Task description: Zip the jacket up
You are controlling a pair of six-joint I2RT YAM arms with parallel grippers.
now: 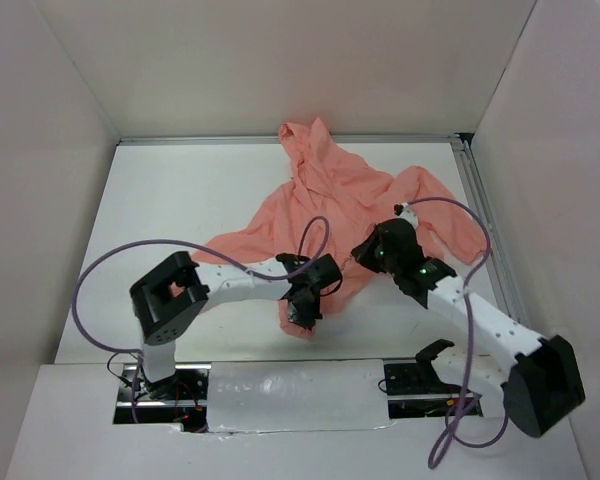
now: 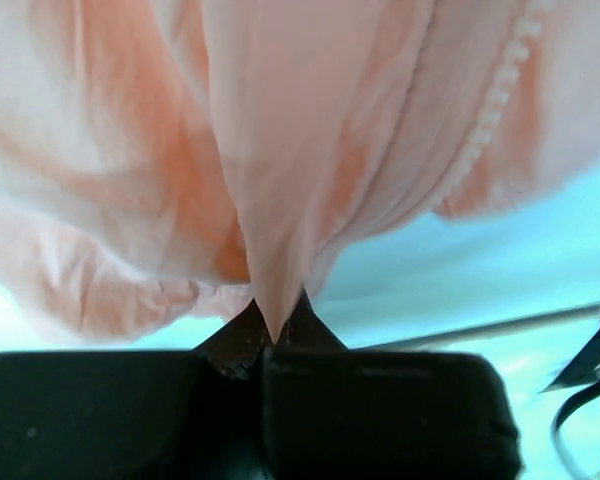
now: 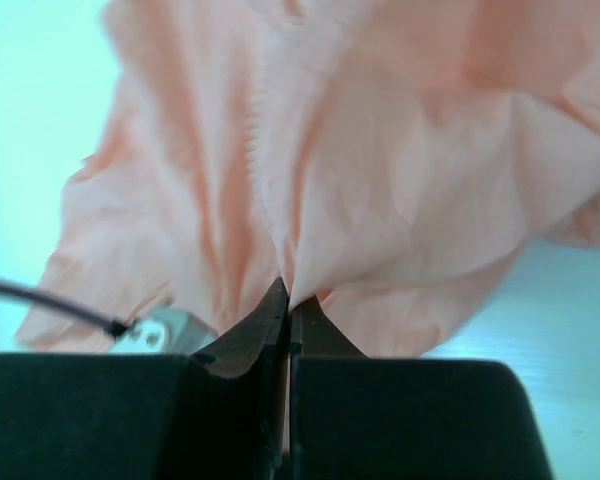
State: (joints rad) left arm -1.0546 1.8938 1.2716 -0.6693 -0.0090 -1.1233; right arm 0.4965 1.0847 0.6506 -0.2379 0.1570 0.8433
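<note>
Nearest the bases, left gripper (image 1: 305,308): clamped tight on a low fold of the jacket (image 1: 345,200), with a narrow point of cloth squeezed between closed fingers (image 2: 230,345) in the left wrist view. Just to the right and a little farther out, right gripper (image 1: 368,252): likewise closed on a pinch of the same cloth, tips pressed together in the right wrist view.

Lies crumpled on the white table (image 1: 180,190), centre to right, reaching from the grippers out to the far wall. Runs near to far along its long axis, leaning slightly left at the far end. Points hood (image 1: 305,138) away from the arms and lower edge toward them, with one lobe spread left and another right.

Hides its front opening among folds. Covered in part by both wrists from above, and cut off by the frame edges in both wrist views. Shows a blurred row of pale zipper teeth (image 2: 500,95) at the upper right of the left wrist view. Cannot make out a slider anywhere.

Looks salmon-pink, thin, soft and heavily creased, paler where lit.
</note>
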